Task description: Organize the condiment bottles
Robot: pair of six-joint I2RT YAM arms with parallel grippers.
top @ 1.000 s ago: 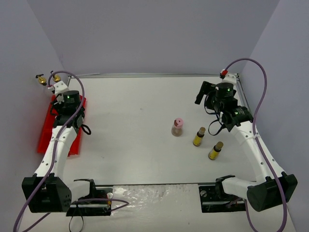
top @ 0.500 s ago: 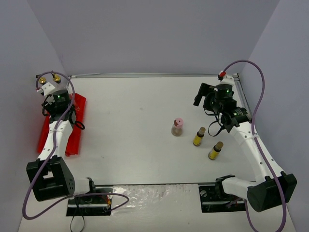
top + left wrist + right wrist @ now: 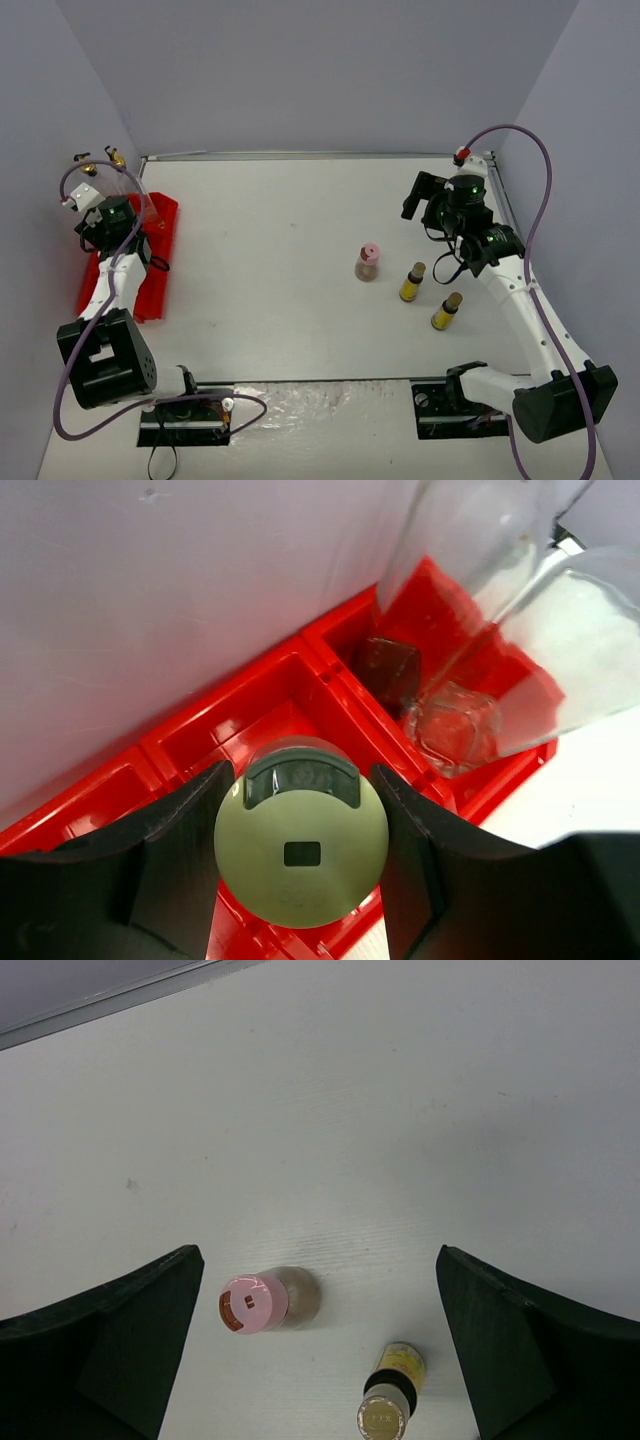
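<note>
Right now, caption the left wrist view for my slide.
Left fingers grip the yellow-capped bottle above the red tray, two clear bottles at its end.

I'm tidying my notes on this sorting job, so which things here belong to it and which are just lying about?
Job: two tall clear gold-spouted bottles, yellow-capped bottle, pink-capped beige bottle, two slim yellow brown-capped bottles, red compartment tray.
Lying about: crinkled clear film, purple cables.

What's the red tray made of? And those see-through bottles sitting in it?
The red tray looks like moulded plastic with a glossy finish: light glints off its thin divider walls. The clear bottles could be glass or hard clear plastic. The tray's red shows straight through them, and one thick, bright base hints at glass, but the look alone leaves that open.
</note>
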